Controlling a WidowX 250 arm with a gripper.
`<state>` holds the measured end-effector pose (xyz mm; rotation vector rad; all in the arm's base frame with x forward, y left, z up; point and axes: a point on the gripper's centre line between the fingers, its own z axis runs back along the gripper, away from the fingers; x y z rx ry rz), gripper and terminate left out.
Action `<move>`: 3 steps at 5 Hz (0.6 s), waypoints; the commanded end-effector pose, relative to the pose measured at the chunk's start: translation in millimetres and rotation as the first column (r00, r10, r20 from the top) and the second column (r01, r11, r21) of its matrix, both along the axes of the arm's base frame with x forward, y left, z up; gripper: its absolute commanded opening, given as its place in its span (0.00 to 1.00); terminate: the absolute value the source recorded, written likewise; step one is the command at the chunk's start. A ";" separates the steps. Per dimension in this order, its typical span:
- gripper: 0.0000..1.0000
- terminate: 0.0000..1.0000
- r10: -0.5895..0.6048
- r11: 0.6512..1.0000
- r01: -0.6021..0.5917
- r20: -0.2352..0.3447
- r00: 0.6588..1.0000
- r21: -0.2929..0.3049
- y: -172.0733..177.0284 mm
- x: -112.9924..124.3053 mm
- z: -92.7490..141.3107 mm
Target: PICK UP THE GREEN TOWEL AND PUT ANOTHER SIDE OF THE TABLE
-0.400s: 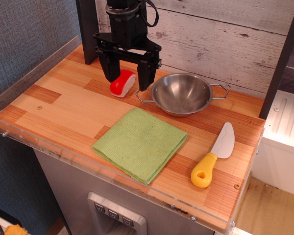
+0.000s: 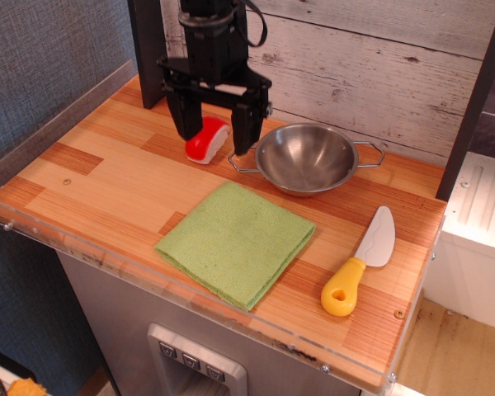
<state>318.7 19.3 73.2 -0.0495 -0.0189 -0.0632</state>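
Observation:
The green towel lies flat and folded near the front middle of the wooden table. My gripper hangs at the back of the table, above and behind the towel, well apart from it. Its two black fingers are spread wide and hold nothing. A red and white toy piece shows between the fingers, behind them on the table.
A steel bowl with two handles stands at the back right of the towel. A toy knife with a yellow handle lies at the front right. A clear acrylic edge rims the table. A white plank wall stands behind.

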 end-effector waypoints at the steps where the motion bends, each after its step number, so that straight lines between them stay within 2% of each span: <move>1: 1.00 0.00 -0.073 0.997 0.073 -0.008 0.997 0.038 -26.6 -8.3 -18.8; 2: 1.00 0.00 -0.104 0.991 0.105 -0.014 0.994 0.085 -44.4 -19.2 -24.6; 3: 1.00 0.00 -0.141 0.983 0.145 -0.045 0.989 0.110 -48.8 -30.3 -42.0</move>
